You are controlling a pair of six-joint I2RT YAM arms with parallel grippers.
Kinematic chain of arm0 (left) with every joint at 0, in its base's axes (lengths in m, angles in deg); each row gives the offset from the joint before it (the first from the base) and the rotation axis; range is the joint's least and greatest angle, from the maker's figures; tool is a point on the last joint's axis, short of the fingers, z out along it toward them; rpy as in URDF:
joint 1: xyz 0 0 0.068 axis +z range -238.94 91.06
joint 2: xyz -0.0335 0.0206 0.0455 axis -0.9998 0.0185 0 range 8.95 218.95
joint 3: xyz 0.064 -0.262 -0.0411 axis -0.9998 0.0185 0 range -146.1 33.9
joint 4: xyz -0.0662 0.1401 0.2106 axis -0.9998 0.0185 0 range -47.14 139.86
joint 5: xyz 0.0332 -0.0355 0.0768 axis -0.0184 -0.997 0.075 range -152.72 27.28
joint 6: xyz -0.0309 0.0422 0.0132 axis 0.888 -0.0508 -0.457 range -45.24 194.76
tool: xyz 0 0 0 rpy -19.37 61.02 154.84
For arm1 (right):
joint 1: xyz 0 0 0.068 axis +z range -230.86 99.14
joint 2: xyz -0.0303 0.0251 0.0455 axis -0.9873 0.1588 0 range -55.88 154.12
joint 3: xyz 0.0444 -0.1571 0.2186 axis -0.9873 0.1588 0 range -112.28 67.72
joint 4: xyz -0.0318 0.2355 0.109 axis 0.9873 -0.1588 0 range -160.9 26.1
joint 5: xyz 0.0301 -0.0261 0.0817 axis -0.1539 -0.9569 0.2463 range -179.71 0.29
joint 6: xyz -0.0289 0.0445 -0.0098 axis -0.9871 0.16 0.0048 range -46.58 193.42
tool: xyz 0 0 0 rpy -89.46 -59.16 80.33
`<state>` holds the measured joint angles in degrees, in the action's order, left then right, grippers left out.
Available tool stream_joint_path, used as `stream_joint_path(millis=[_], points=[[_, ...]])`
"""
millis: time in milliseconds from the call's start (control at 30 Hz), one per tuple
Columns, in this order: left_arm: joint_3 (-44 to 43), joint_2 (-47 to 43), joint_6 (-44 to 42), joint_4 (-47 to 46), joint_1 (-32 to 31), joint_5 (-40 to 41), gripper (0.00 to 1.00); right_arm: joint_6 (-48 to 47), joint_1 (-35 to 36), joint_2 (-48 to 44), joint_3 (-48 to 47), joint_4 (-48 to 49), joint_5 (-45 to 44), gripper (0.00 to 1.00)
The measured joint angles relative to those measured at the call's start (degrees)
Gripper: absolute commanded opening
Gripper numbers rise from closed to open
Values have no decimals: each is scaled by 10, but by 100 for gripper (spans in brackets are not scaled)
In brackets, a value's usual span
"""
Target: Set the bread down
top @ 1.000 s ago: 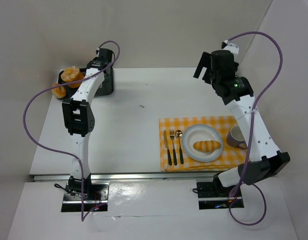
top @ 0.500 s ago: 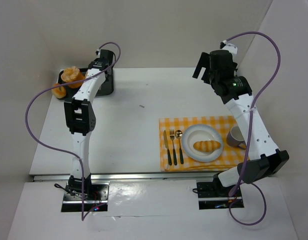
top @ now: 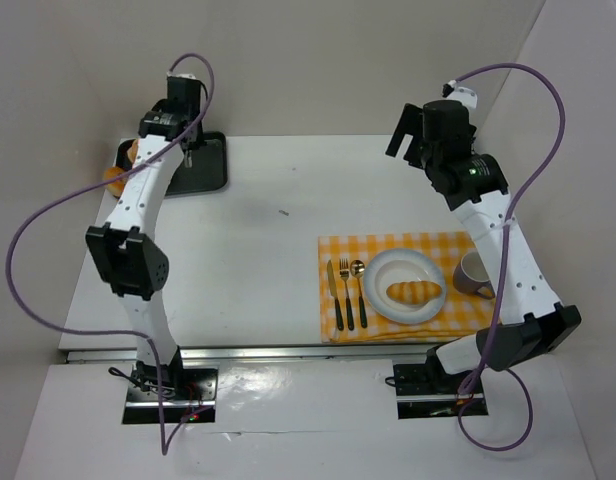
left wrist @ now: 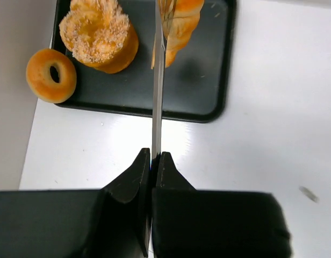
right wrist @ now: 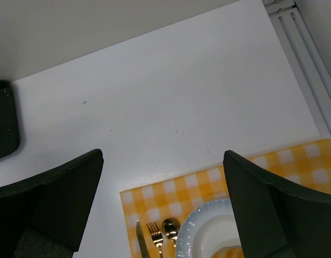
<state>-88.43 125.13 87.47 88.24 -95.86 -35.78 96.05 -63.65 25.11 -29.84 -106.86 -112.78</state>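
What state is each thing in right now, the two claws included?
Left gripper: shut on a metal strip.
Right gripper: open, empty.
Bread roll: lying on the plate.
Mug: upright.
Tray: holding pastries.
Doughnut: lying across the tray's rim.

— Lower right of the overhead view?
— Yellow checked mat (top: 428, 243). Knife (top: 335, 297), fork (top: 347, 292), spoon (top: 360, 292) side by side on its left part.
— Anything else?
— Grey mug (top: 475, 274), mat's right edge.
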Motion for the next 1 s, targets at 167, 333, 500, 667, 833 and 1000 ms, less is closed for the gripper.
stream_joint_path(millis=[167,333,500,667,833,1000], points=[[64,-139,26,-3,-12,-53,0,0,0,-24,2,0,2,100],[168,-244,56,2,-77,-122,0,0,0,-56,3,-1,-5,100],[276,-306,92,0,-182,-247,0,-2,0,-77,-12,-9,-28,100],[367,-359,129,-26,-293,-373,0,-9,0,-107,-33,-14,-53,100],[379,-364,132,-73,-387,-448,0,-11,0,-142,-45,-23,-69,100],[347,-310,129,-111,-429,-485,0,-11,0,-157,-48,-41,-76,100]])
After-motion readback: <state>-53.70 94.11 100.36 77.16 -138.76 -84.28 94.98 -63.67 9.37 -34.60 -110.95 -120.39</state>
